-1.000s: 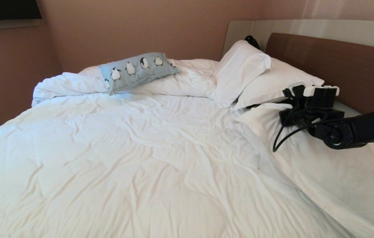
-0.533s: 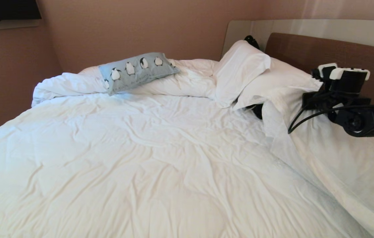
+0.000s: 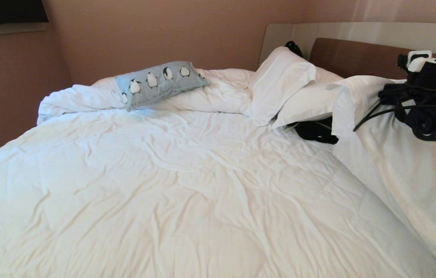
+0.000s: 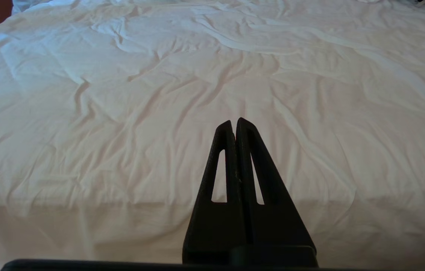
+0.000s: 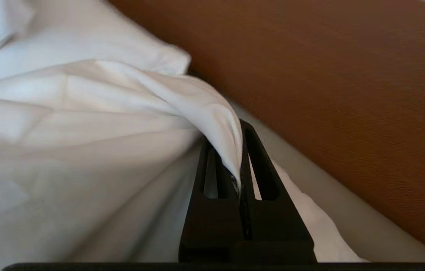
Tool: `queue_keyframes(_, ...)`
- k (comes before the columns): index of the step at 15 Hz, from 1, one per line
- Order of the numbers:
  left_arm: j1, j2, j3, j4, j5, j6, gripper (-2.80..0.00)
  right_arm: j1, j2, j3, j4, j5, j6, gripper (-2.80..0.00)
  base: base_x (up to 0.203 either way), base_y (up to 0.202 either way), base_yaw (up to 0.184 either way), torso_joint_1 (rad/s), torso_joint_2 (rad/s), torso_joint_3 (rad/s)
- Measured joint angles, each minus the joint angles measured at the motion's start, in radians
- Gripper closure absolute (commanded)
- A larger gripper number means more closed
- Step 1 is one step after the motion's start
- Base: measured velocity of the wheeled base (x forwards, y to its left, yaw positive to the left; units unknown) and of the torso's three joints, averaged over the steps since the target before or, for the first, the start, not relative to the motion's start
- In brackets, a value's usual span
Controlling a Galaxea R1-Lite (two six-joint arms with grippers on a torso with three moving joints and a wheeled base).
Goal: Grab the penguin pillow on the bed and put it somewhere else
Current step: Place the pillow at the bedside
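- Penguin pillow (image 3: 160, 83), the small light blue-grey cushion printed with black-and-white penguins, lies on the bunched white duvet (image 3: 202, 181) at the far left of the large white bed (image 3: 87, 239), well apart from both of our arms and untouched.
- Our right gripper (image 5: 239, 165) is pinched tight on a corner of white sheet (image 5: 212, 113), held up just beside the brown wooden headboard (image 3: 357, 58), not on the pillow.
- Our left gripper (image 4: 234, 126) is closed on nothing, hovering over the near edge of the duvet.
- Risk, as we judge it: pulling the sheet further could drag the bedding, tip the two plain white pillows (image 3: 291, 85), or slide the penguin pillow off the far edge.
- Thin fabric could also slip from the grip, or the arm could knock the headboard.
- A black object (image 3: 314, 131) shows beneath the lifted sheet; we cannot tell what it is, and it could snag.
- Nothing lies between us and the penguin pillow but open duvet, though the reach looks long.
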Motion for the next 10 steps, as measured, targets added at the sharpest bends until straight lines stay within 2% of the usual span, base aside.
queue_keyframes(5,0.000,0.000,0.000,0.000,0.000,0.002,0.00,-0.055,0.116,-0.213,-0.001,-0.164,-0.015,0.00,0.000,0.000,0.000,0.000,0.00,0.000)
queue_keyframes(10,0.000,0.000,0.000,0.000,0.000,0.002,0.00,-0.087,0.189,-0.264,-0.006,-0.291,-0.068,0.00,0.000,0.000,0.000,0.000,0.00,0.000)
